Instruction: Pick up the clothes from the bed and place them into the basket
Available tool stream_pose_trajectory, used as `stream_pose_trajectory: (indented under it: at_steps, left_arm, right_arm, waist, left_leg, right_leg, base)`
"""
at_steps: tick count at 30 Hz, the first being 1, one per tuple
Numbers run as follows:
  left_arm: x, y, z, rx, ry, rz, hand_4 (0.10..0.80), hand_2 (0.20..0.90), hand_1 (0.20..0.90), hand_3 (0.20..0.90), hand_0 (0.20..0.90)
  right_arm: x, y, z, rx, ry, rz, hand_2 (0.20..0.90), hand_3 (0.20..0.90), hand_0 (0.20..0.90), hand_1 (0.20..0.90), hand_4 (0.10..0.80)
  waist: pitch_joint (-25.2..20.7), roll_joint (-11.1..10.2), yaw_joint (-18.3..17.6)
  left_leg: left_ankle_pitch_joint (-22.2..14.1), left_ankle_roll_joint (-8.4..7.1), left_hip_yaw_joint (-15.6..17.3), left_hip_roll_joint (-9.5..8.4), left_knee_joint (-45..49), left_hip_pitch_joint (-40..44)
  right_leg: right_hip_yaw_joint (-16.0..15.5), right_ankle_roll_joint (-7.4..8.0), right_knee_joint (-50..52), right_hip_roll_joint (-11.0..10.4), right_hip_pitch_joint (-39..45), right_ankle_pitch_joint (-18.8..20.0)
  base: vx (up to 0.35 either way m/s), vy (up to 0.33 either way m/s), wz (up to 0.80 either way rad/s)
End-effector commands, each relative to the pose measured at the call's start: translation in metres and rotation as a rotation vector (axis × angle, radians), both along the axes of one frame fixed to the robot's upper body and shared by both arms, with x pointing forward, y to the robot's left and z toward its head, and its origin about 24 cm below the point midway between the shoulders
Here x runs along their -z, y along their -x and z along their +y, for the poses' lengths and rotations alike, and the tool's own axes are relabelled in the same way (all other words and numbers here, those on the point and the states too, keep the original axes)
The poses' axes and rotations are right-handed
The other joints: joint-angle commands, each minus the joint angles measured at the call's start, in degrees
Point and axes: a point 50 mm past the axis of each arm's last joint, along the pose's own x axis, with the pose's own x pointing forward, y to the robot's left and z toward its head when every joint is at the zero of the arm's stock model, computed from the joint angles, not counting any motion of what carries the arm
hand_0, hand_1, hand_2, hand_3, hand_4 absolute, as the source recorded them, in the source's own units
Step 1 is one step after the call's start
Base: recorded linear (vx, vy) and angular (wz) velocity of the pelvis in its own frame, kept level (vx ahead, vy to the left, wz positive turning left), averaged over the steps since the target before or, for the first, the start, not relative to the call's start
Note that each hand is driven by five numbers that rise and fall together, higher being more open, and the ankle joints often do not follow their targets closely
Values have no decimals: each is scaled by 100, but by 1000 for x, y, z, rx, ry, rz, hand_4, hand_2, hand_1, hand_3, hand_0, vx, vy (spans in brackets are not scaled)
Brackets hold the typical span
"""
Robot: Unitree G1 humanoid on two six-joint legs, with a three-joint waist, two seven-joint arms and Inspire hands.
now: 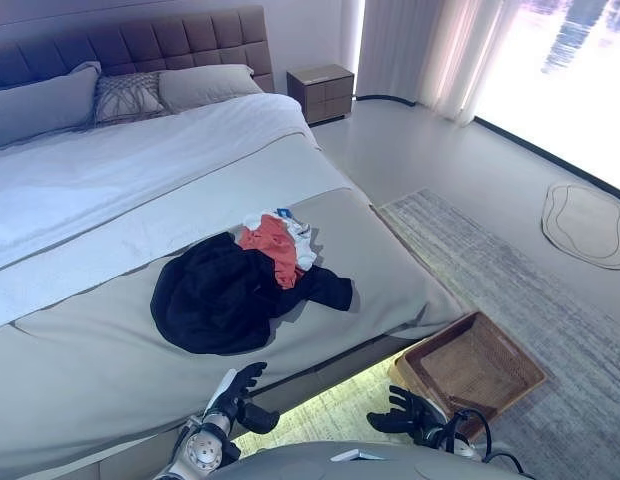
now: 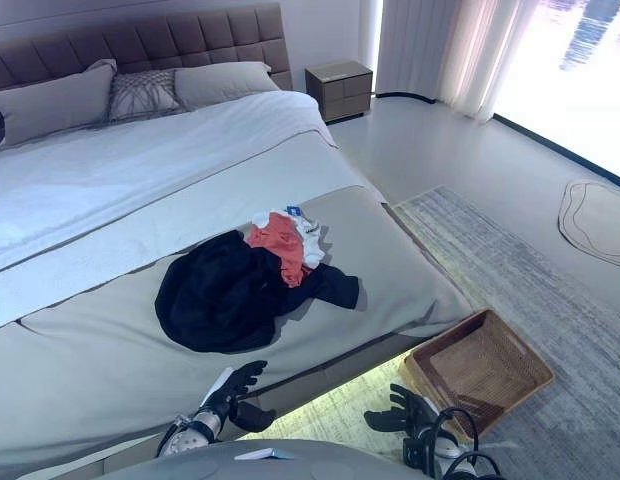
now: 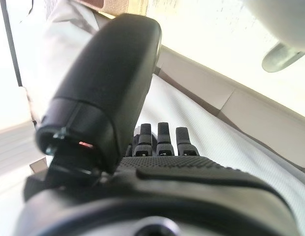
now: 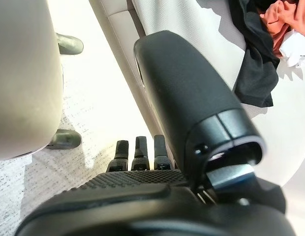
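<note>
A pile of clothes lies on the grey bed cover (image 1: pixel 110 360) near the foot of the bed: a large black garment (image 1: pixel 215 295), an orange-red one (image 1: pixel 273 246) and a white one (image 1: pixel 302 238) on top. The brown wicker basket (image 1: pixel 475 368) stands empty on the floor beside the bed's corner. My left hand (image 1: pixel 237 393) is open and empty, low at the bed's front edge, below the black garment. My right hand (image 1: pixel 405 411) is open and empty above the floor, just left of the basket. The clothes also show in the right wrist view (image 4: pixel 260 54).
Pillows (image 1: pixel 130 95) lie at the headboard. A nightstand (image 1: pixel 321 92) stands beyond the bed. A grey rug (image 1: pixel 510 270) covers the floor under the basket, and a small round mat (image 1: pixel 586 222) lies by the window.
</note>
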Motion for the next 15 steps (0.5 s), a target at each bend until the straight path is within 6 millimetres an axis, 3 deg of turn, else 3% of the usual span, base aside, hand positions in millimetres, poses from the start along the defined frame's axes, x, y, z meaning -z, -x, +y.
stream_pose_trajectory:
  at_steps: [1,15]
  left_arm:
    - [-10,-32,-1,0,17,-83,800,900,900,900,900]
    - [3,-13,-1,47,56,119,800,900,900,900,900]
  right_arm:
    - [-6,-25,1,-15,-6,-74,900,900,900,900,800]
    - [-3,-18,0,-35,12,-13,900,900,900,900,800]
  waist:
    - [232,-223,39]
    - [214,-189,-6]
  left_leg:
    - [-502,76,92,9,37,163]
    - [-519,73,107,-1,37,174]
  right_leg:
    - [-85,94,59,-252,151,-75]
    - [-119,96,59,-244,158,-99]
  base:
    - [0,0,0]
    - [0,0,0]
